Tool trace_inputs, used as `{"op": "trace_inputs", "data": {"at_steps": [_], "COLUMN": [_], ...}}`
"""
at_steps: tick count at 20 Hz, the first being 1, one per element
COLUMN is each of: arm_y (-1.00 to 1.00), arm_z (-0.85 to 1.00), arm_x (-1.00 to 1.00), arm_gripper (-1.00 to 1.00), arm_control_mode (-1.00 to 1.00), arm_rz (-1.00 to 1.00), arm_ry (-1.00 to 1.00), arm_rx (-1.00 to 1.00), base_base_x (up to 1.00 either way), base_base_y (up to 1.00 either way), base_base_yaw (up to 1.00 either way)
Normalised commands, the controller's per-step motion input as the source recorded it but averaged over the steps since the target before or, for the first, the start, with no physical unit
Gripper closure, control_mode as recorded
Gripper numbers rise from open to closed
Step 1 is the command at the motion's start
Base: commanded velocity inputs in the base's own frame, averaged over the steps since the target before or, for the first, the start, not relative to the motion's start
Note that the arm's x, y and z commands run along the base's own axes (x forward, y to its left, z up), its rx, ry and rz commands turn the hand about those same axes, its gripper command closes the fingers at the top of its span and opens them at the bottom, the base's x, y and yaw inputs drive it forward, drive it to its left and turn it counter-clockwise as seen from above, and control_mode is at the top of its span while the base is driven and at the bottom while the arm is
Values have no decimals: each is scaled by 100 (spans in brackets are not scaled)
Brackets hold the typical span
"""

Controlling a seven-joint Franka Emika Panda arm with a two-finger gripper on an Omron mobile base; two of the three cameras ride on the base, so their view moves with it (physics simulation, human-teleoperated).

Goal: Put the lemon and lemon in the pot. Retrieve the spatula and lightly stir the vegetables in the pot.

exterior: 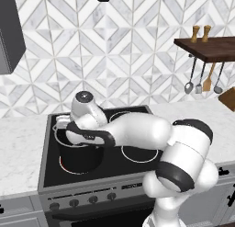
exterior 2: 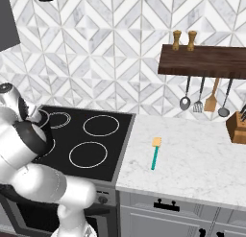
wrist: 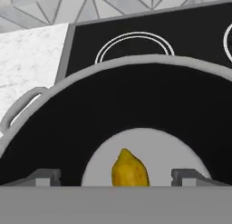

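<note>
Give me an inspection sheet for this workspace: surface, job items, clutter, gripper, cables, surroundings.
Surface: black stovetop set in white marble counter.
Job items: pot on the front left burner; one lemon on its floor; spatula flat on the counter right of the stove.
Clutter: knife block at the far right.
Gripper: gripper open above the pot mouth, holding nothing.
Cables: nothing seen.
Surroundings: tiled wall, wooden shelf with two shakers on it, utensils hanging below it.
</note>
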Motion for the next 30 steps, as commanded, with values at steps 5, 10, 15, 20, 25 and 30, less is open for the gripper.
{"op": "trace_inputs", "data": {"at_steps": [5,10,15,20,25,30], "arm_y": [-49,-100,-100,-100,-100,-100], "arm_z": [69,36,2,0,0,0], "arm_x": [-29,-94,-81,-35,-1,3], "arm_gripper": [-100,-100,-100,-100,-100,-100], "arm_control_mode": [-100,-100,-100,-100,-100,-100], "arm_rz": [-1,3,10,11,7,5], "arm_ry": [-3,-9,-12,-11,-10,-16], "arm_rx": [0,4,6,5,3,7], "base_base_x": [0,0,0,0,0,0], "base_base_y": [0,0,0,0,0,0], "base_base_yaw": [0,0,0,0,0,0]}}
